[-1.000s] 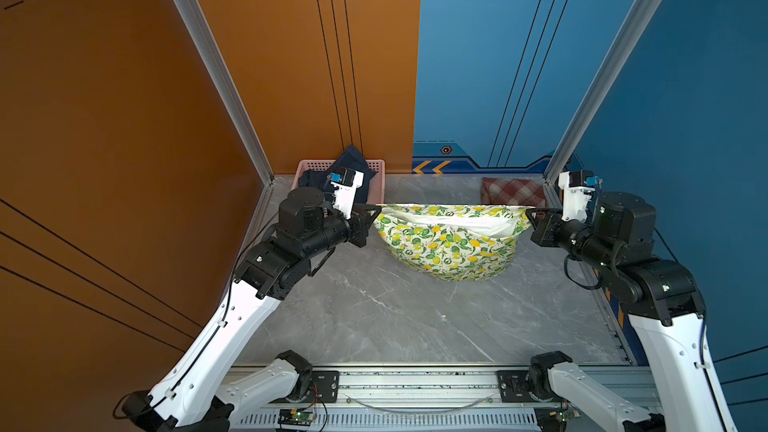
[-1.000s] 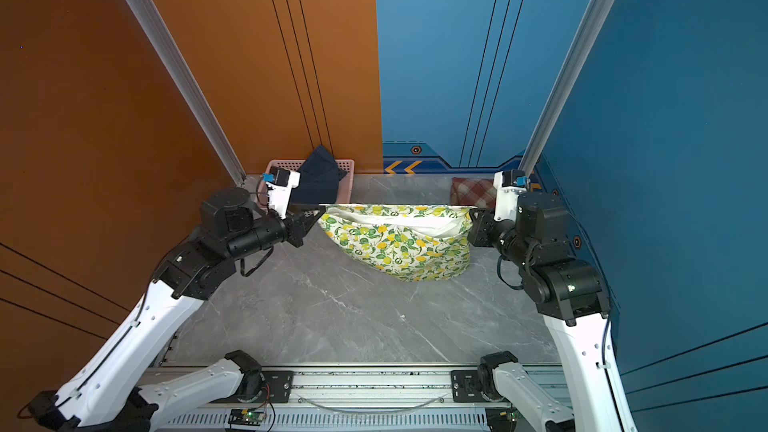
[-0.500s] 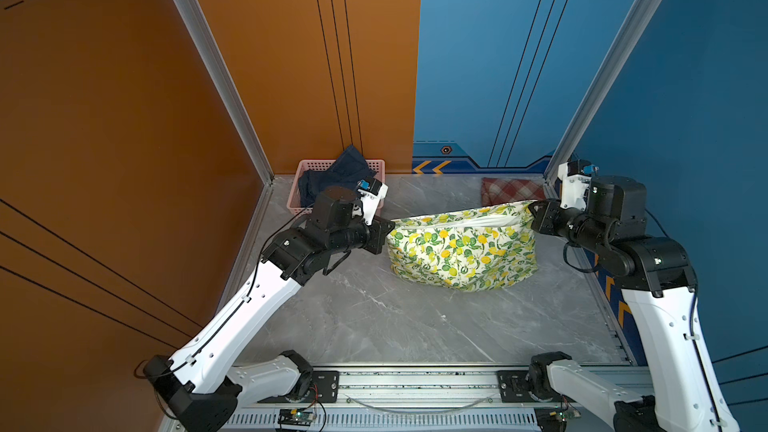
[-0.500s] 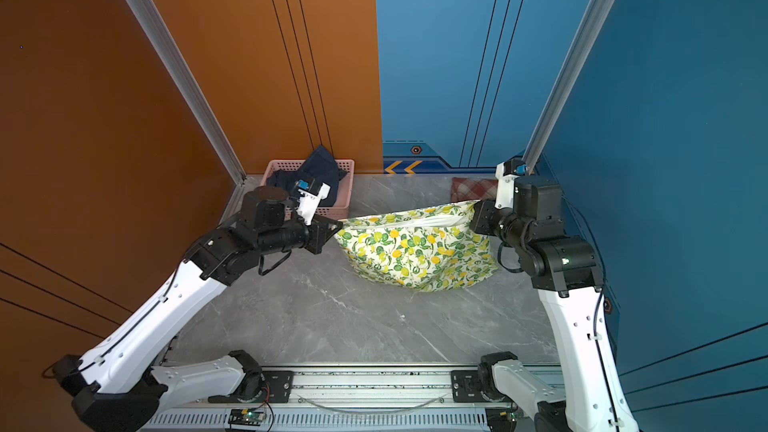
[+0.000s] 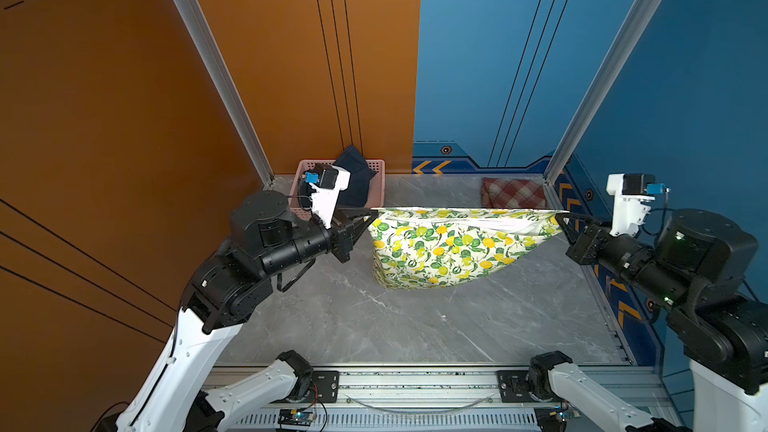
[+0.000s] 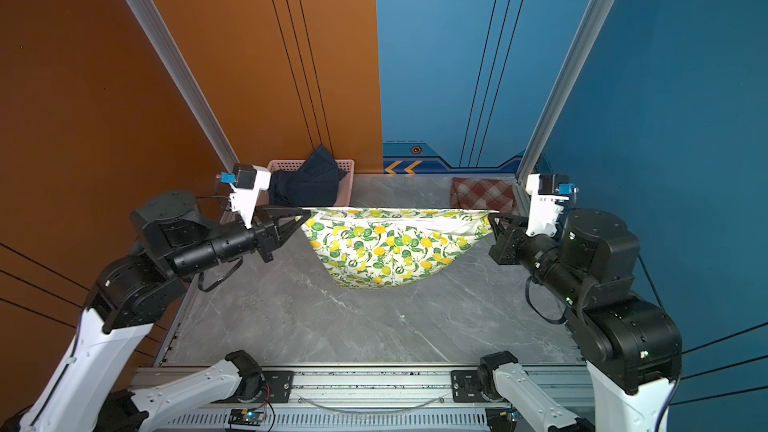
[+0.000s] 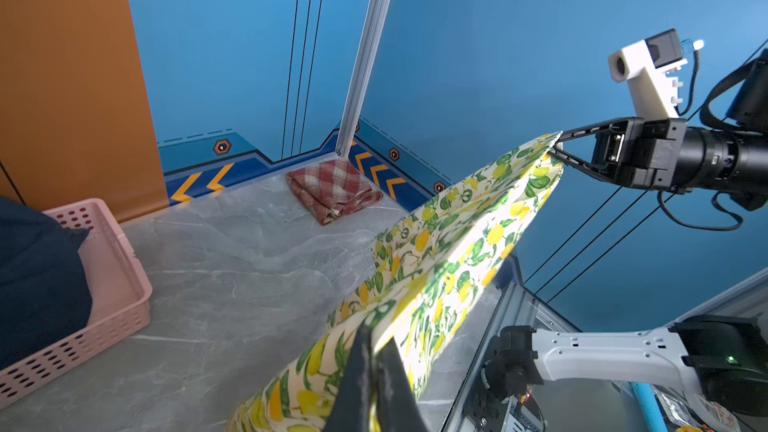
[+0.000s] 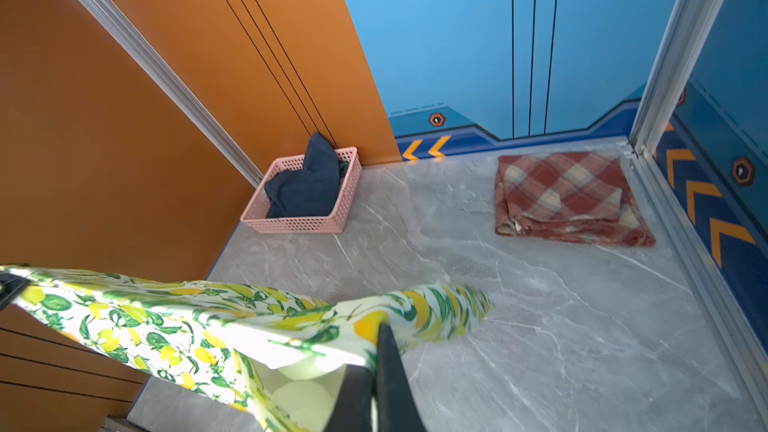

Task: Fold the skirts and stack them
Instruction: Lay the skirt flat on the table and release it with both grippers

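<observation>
The lemon-print skirt (image 5: 449, 243) (image 6: 390, 247) hangs stretched taut above the table between both arms. My left gripper (image 5: 372, 211) (image 6: 305, 210) (image 7: 374, 336) is shut on its left top corner. My right gripper (image 5: 561, 214) (image 6: 492, 214) (image 8: 376, 328) is shut on the right top corner. The skirt's lower edge sags toward the grey table. The plaid skirt (image 5: 513, 194) (image 6: 482, 195) (image 8: 569, 197) (image 7: 332, 191) lies folded at the back right corner. The dark blue denim skirt (image 5: 355, 178) (image 6: 307, 184) (image 8: 307, 184) sits crumpled in the pink basket.
The pink perforated basket (image 5: 376, 189) (image 6: 347, 176) (image 8: 316, 224) (image 7: 112, 284) stands at the back left against the orange wall. Blue walls and metal posts close in the back and right. The grey marble table (image 5: 415, 326) runs to a metal rail at the front.
Both grippers have pulled apart and levelled out, drawing the lemon-print skirt's top edge taut again after the left arm had swung in toward the middle half a second ago.
</observation>
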Controlling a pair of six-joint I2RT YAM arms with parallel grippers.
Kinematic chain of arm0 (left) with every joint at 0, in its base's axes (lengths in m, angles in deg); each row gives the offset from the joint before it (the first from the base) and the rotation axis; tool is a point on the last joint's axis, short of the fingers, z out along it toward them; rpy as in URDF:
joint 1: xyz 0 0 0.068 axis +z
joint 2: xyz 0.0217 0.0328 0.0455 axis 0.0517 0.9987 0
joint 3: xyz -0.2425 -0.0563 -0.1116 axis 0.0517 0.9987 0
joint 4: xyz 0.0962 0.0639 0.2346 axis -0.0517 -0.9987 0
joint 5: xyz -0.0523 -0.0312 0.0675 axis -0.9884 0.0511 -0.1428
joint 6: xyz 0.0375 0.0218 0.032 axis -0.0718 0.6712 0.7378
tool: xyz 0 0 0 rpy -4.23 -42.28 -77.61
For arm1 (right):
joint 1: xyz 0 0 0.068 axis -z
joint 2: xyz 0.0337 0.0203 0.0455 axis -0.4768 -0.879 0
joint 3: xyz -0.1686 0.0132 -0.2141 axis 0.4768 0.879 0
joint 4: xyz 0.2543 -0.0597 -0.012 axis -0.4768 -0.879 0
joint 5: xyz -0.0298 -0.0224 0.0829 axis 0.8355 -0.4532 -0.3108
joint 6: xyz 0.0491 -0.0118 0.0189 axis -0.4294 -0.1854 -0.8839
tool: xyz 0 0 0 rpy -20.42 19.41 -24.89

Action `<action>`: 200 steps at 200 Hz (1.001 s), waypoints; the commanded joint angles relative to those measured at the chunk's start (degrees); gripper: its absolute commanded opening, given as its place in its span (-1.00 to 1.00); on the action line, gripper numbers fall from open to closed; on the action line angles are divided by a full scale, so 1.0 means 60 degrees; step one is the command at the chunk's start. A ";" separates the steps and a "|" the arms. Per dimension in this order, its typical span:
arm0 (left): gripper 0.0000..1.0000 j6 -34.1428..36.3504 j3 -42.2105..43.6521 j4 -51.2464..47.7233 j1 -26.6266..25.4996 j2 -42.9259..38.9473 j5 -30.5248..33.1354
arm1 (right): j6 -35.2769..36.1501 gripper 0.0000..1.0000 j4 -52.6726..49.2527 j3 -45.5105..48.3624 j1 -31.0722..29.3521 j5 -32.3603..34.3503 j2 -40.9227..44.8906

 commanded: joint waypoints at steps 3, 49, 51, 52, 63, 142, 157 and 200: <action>-1.00 -0.0420 -0.0901 -0.0058 0.1069 0.1514 -0.0481 | -0.0305 -1.00 0.0011 -0.0062 0.0251 0.0302 -0.1350; -0.52 -0.1255 -0.0817 0.1353 0.2306 0.6528 -0.2174 | -0.0276 -0.66 0.2367 0.1340 0.1115 -0.1355 -0.5538; -0.44 -0.1267 -0.0822 0.1363 0.2319 0.6738 -0.2156 | -0.0270 -0.60 0.2424 0.1373 0.1141 -0.1351 -0.5699; -0.39 -0.1276 -0.0830 0.1372 0.2321 0.6837 -0.2136 | -0.0262 -0.57 0.2446 0.1380 0.1156 -0.1338 -0.5767; -0.03 -0.1534 -0.0880 0.1366 0.2360 0.7818 -0.1994 | -0.0202 -0.02 0.2768 0.1535 0.1235 -0.1142 -0.6555; 0.58 -0.1387 0.1572 0.1176 0.2087 0.6807 0.0078 | -0.0955 0.83 0.4576 0.6069 0.0983 -0.0193 -0.5125; 0.58 -0.1225 0.2243 0.1014 0.1937 0.6170 0.0513 | -0.1226 0.82 0.4901 0.7125 0.0749 -0.0021 -0.4605; 0.58 -0.1011 0.3862 0.0527 0.1728 0.5363 0.1268 | -0.1592 0.78 0.5103 0.8847 0.0390 0.0647 -0.4106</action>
